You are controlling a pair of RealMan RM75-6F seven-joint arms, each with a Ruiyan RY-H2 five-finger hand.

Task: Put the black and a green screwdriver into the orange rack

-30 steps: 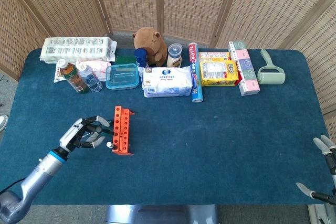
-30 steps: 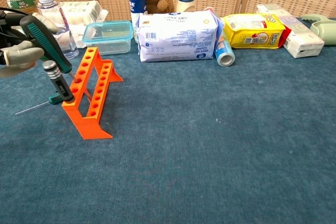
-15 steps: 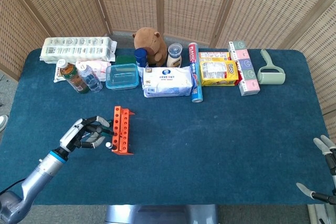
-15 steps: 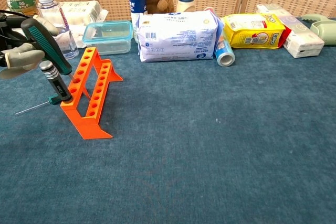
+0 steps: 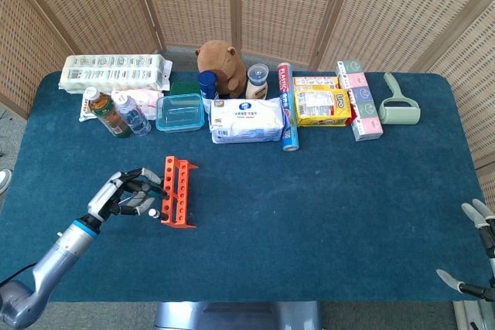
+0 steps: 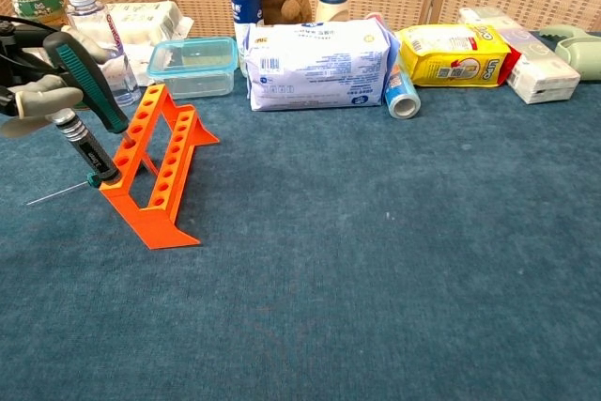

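While the robot's left hand (image 6: 38,91) grips the green-and-black-handled screwdriver (image 6: 89,82) at the far left of the blue cloth table (image 5: 325,191), its fingers curled around the handle, the tool slants down into a hole near the middle of the orange plastic rack (image 6: 155,166). The rack looks tilted, its right side lifted rather than sitting flat, and the shaft is already in the hole. A black-handled screwdriver with a silver cap (image 6: 84,143) leans at the rack's near left corner; whether it sits in a hole or merely rests against the frame I cannot tell. A thin metal shaft (image 6: 56,192) lies on the cloth just left of the rack.

By my reading, the step in hand is seating the green screwdriver. The next move calls for raising the handle nearer to upright, keeping the shaft in its hole, and lowering gently so the rack settles flat.

The right hand (image 5: 476,249) hangs at the near right table edge, fingers spread, holding nothing.
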